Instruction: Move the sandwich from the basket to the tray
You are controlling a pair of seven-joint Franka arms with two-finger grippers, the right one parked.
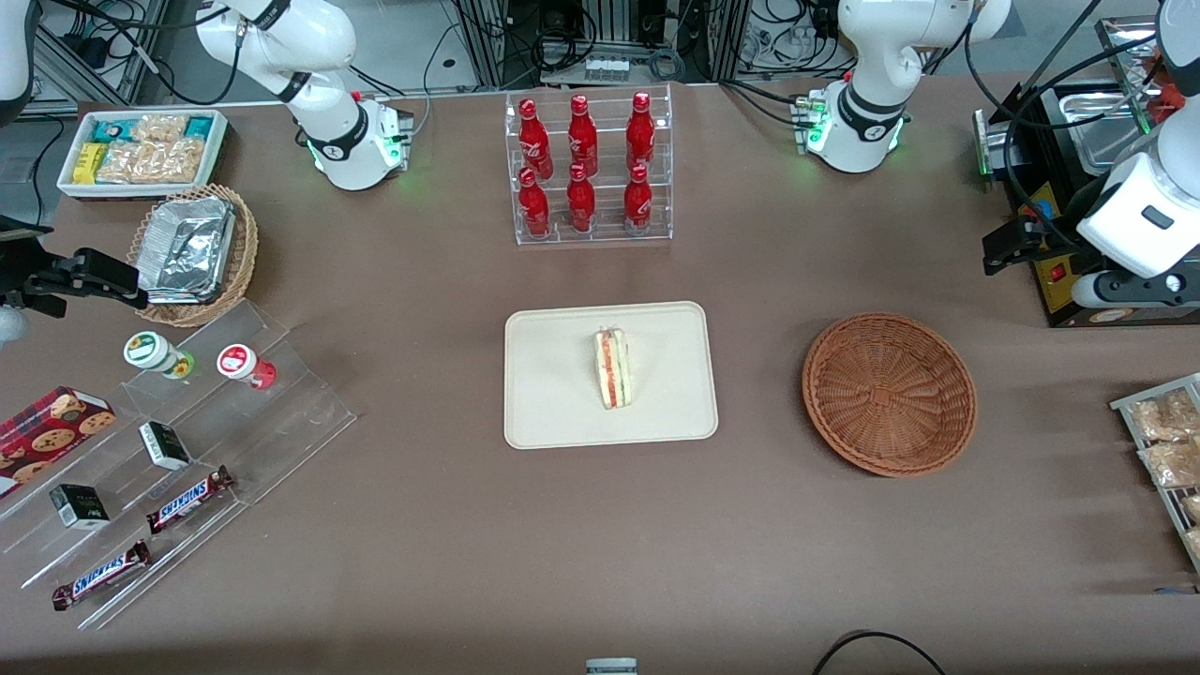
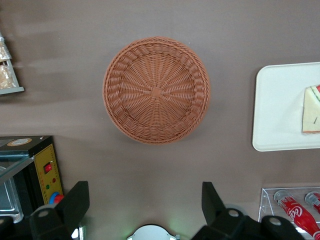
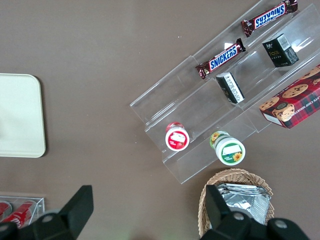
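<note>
The pale triangular sandwich wedge [image 1: 612, 367] lies on the cream rectangular tray [image 1: 553, 412] — long axis toward the camera; the round reddish-brown wicker basket [image 2: 156, 90] sits empty; the left gripper [image 2: 145, 210], jaws open and empty, hangs above the worktop near that basket — well apart from the sandwich.

L arm raised, hand [image 2: 145, 205] pointing down, fingers apart — holding nothing

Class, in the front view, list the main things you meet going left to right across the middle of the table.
Acrylic snack stand → tray → sandwich on it → basket → snack rack. The pincer is open above the table beside the basket.
</note>
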